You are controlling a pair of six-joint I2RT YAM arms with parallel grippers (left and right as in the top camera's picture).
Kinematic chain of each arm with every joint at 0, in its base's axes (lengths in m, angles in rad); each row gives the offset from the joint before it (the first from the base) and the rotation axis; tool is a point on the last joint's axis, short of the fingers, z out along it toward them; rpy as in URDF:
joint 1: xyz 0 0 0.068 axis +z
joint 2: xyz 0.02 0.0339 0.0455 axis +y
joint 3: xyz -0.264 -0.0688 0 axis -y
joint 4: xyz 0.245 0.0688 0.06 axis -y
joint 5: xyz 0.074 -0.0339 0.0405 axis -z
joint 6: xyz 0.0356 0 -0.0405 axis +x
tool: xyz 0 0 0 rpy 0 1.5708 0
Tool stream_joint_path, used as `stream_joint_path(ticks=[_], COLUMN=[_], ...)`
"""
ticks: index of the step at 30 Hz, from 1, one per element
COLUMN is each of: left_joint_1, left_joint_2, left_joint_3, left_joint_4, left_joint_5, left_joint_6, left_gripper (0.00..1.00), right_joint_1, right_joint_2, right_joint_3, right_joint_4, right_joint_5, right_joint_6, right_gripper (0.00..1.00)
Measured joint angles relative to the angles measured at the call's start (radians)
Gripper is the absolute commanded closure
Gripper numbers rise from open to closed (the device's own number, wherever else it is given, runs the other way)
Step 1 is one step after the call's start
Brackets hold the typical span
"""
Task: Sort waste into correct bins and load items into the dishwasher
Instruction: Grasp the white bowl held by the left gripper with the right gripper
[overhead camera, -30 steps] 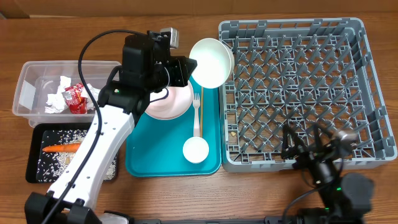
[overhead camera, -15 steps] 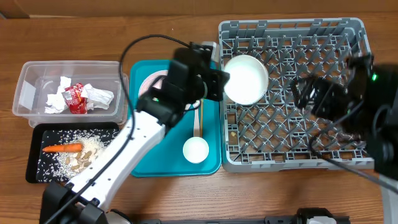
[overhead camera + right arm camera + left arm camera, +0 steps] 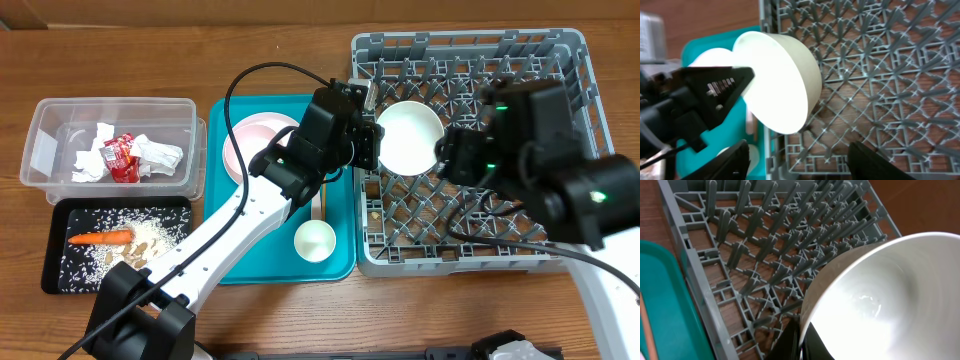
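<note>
My left gripper (image 3: 372, 140) is shut on the rim of a white bowl (image 3: 408, 136) and holds it over the left part of the grey dish rack (image 3: 560, 60). The left wrist view shows the jaws (image 3: 802, 345) pinching the bowl's edge (image 3: 890, 300) above the rack's pegs (image 3: 715, 255). My right gripper (image 3: 455, 160) is open and empty over the rack, just right of the bowl. In the right wrist view its fingers (image 3: 800, 165) stand wide apart below the bowl (image 3: 785, 80). The pink plate (image 3: 250, 140), white cup (image 3: 314, 240) and white fork (image 3: 316, 190) lie on the teal tray (image 3: 225, 260).
The clear tub (image 3: 40, 150) at the left holds white napkins (image 3: 150, 155) and a red wrapper (image 3: 120, 158). The black tray (image 3: 55, 270) below it holds a carrot (image 3: 100, 238) and pale scraps (image 3: 145, 240). Bare wooden table surrounds everything.
My left arm carried the bowl to the right, from above the teal tray to over the rack. My right arm rose from the front edge and came in over the rack beside the bowl.
</note>
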Motion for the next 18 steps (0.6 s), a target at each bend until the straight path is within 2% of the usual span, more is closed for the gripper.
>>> stream_joint_path(ticks=[5, 12, 13, 15, 18], left_joint_1=[0.000, 0.000, 0.000, 0.000, 0.000], left_joint_2=[0.000, 0.000, 0.000, 0.000, 0.000], left_joint_3=[0.000, 0.000, 0.000, 0.000, 0.000], left_joint_4=[0.005, 0.007, 0.007, 0.007, 0.008], left_joint_5=[0.007, 0.020, 0.023, 0.023, 0.023], left_joint_6=[0.000, 0.000, 0.000, 0.000, 0.000], left_gripper=[0.96, 0.96, 0.96, 0.96, 0.96], right_joint_1=[0.068, 0.078, 0.078, 0.079, 0.079], right_joint_2=[0.077, 0.218, 0.235, 0.255, 0.269], right_joint_3=[0.000, 0.000, 0.000, 0.000, 0.000], right_joint_4=[0.010, 0.061, 0.078, 0.100, 0.137], right_joint_5=[0.170, 0.282, 0.289, 0.297, 0.310], right_joint_6=[0.043, 0.057, 0.057, 0.057, 0.063], right_gripper=[0.37, 0.38, 0.40, 0.52, 0.76])
